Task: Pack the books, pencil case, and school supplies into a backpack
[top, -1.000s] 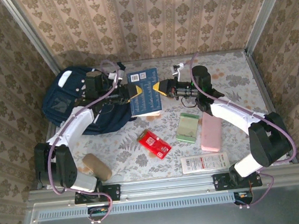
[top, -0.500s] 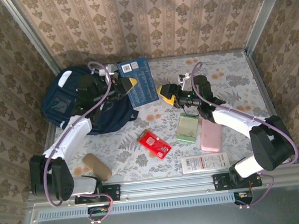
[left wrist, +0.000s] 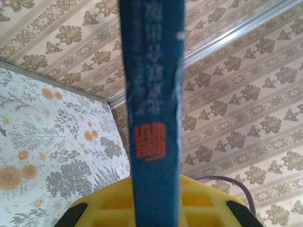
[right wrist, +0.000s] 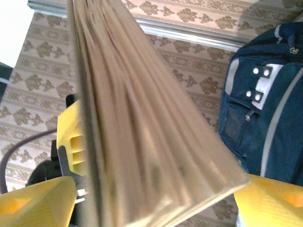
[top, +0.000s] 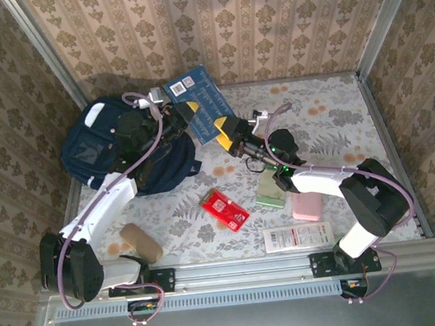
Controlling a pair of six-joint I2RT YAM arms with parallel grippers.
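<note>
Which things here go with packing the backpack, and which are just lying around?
For the job: navy striped fabric backpack, dark blue flat book, red flat packet, pale green packet, long white packet, pink oblong case.
Lying about: tan rounded lump, probably.

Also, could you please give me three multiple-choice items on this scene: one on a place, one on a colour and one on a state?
1. Where does the red packet lie?
A against the far wall
B flat on the table, near its middle
C hanging over the near edge

2. What colour is the book held up in the air?
A dark blue
B yellow
C red

3. How is the left hand?
A wide open
B resting on the table
C shut on the book

Answers:
1 B, it lies flat on the flowered top between the two arms.
2 A, its cover and spine both show blue.
3 C, its yellow fingers clamp the spine in the left wrist view.
</note>
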